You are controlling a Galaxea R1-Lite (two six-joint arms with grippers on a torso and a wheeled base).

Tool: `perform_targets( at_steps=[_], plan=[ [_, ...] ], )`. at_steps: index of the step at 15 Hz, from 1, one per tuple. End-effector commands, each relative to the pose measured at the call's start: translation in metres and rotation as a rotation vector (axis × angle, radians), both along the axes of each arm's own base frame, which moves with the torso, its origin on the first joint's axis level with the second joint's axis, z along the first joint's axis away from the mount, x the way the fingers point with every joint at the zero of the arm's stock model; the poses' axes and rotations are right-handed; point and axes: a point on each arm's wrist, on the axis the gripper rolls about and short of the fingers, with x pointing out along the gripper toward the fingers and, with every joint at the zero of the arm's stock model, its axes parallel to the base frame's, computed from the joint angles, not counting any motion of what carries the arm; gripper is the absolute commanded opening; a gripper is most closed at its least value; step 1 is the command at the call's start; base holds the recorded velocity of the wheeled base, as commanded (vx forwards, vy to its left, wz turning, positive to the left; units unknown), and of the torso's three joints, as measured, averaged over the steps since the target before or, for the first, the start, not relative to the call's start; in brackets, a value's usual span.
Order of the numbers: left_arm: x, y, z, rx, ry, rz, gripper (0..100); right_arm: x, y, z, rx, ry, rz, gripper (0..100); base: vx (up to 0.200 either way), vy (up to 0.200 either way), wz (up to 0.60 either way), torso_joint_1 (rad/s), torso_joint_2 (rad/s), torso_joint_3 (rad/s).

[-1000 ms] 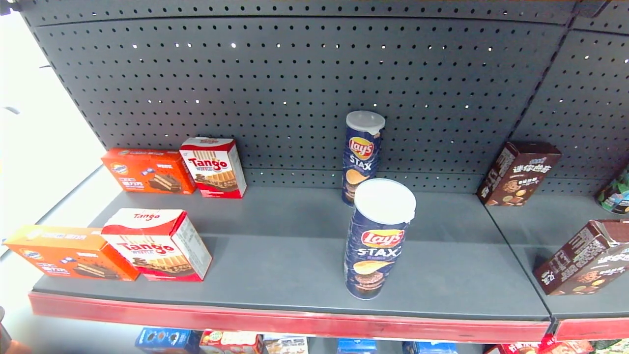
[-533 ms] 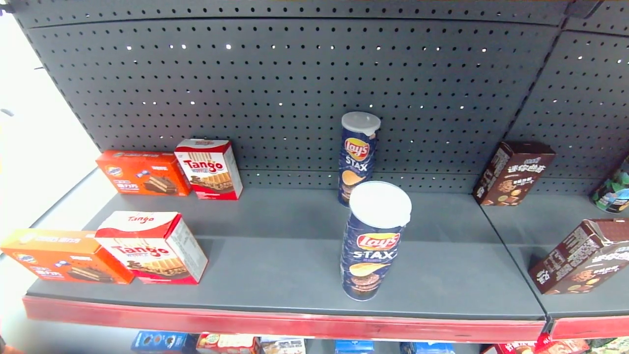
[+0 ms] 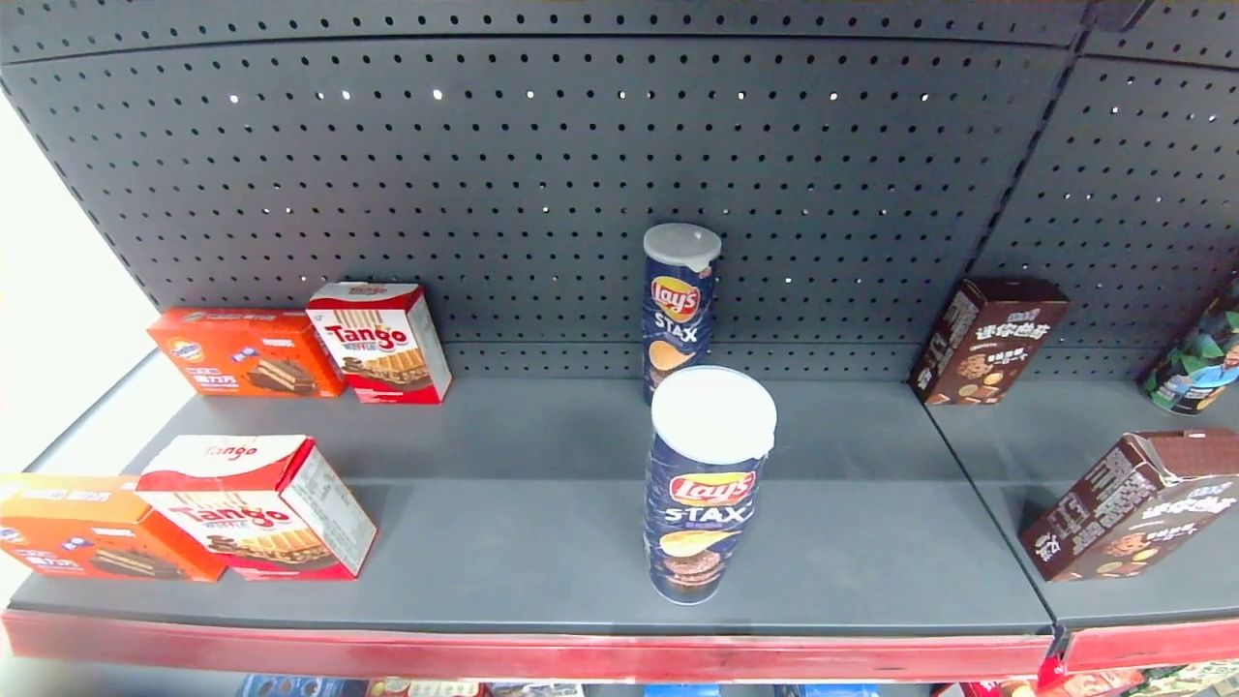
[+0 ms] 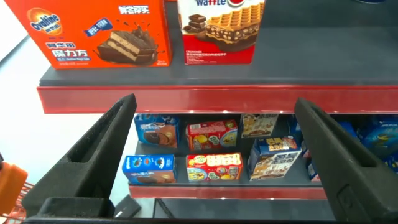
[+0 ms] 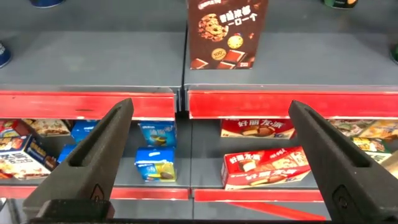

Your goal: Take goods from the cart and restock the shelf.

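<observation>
Left wrist view: the left gripper (image 4: 214, 102) hangs released, its two black fingers (image 4: 93, 155) spread wide with nothing between them. It is level with the red front strip (image 4: 217, 98) of the shelf (image 4: 348, 73). Just above that strip stand an orange cake box (image 4: 99, 34) and, beside it, a red-and-white wafer box (image 4: 221, 31). Under the strip, the lower shelf (image 4: 217, 190) carries rows of small blue and red boxes.

The right gripper (image 5: 209, 104) is likewise released and empty, fingers well apart. It faces the same red strip farther to the right, where two shelf boards meet, and a brown cookie box (image 5: 227, 34) stands upright above it.

From the head view, the grey shelf (image 3: 542, 542) holds two chip cans in line. The front chip can (image 3: 707, 484) is upright near the middle of the board, and the back chip can (image 3: 678, 310) is upright against the pegboard (image 3: 542, 174).

To the left are two orange cake boxes (image 3: 87, 528) (image 3: 242, 350) and two wafer boxes (image 3: 256, 508) (image 3: 380, 341), one pair near the front edge and one pair at the back.

On the neighbouring board to the right are two brown cookie boxes (image 3: 987, 339) (image 3: 1123, 503), and a green can (image 3: 1195, 363) sits at the picture's edge.

Against the earlier head pictures, the whole scene has slid left and a little down. That is the camera moving. The cans and boxes keep the same places relative to one another.
</observation>
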Motion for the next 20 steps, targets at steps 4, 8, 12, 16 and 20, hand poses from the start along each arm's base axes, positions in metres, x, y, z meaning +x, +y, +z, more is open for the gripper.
perform_targets(
  at_steps=[4,8,12,16,20],
  plan=[
    [0.0,0.0,0.0002,-0.002,0.001,0.0,100,0.0001,0.0,0.0001,0.0,0.001,0.001,100,0.0,0.0,0.0,0.0,0.0,0.0],
    [0.0,0.0,0.0002,-0.005,0.001,0.001,100,0.0001,0.0,0.0001,0.0,0.001,0.001,100,0.0,0.0,0.0,0.0,0.0,0.0],
    [0.0,-0.0001,0.0002,-0.002,0.001,-0.002,100,0.0001,0.0,0.0001,0.0,0.001,0.001,100,-0.1,0.0,0.0,0.001,0.0,0.001],
    [0.0,0.0,0.0002,-0.005,0.001,0.001,100,0.0001,0.0,0.0001,0.0,0.001,0.001,100,0.0,0.0,0.0,0.0,0.0,0.0],
    [0.0,0.0,0.0002,-0.005,0.001,0.003,100,0.0001,0.0,0.0001,0.0,0.001,0.001,100,0.0,0.0,0.0,0.0,0.0,0.0]
  ],
)
